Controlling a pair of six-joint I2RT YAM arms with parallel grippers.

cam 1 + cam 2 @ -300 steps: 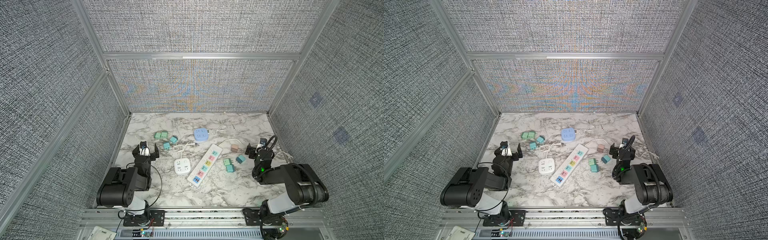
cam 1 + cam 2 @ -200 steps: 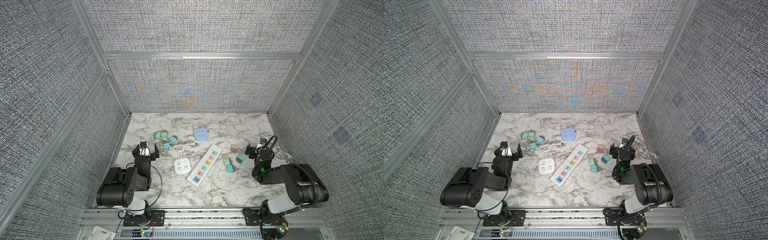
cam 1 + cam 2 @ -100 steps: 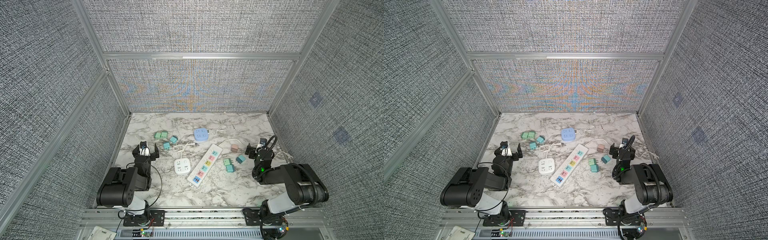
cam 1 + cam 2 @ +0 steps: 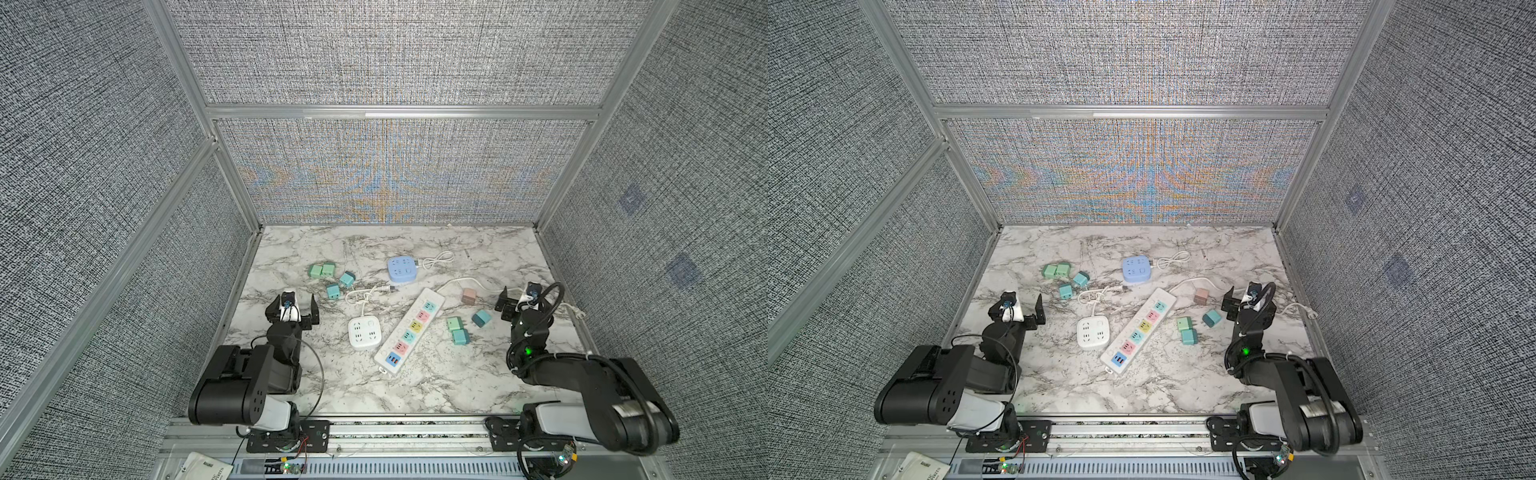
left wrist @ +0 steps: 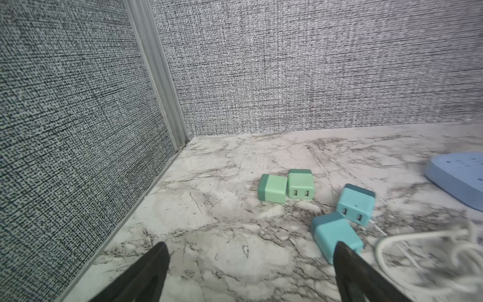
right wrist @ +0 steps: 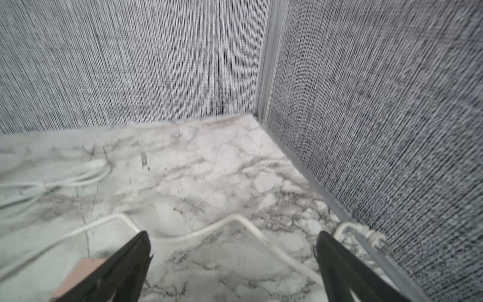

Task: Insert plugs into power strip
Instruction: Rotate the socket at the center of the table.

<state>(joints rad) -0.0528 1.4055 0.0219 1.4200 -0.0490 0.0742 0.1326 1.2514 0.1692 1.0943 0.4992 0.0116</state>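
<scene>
**A:** Stock, biggest first?

**B:** Marble counter [image 4: 415,386]. Left arm [image 4: 283,337] and right arm [image 4: 528,330] at the near edge, jaws of both spread wide, holding nothing. Long power strip [image 4: 409,332] lying diagonally mid-counter, every socket bare.

**A:** Smaller items?

**B:** White socket cube [image 4: 364,332] just left of it, blue socket cube [image 4: 402,269] farther back. Plugs: four mint and teal plugs [image 4: 333,291] far left, three more plugs [image 4: 459,336] right of the strip, one pink plug [image 4: 468,296] beyond them. All lie loose, so I'd say every insertion remains.
</scene>
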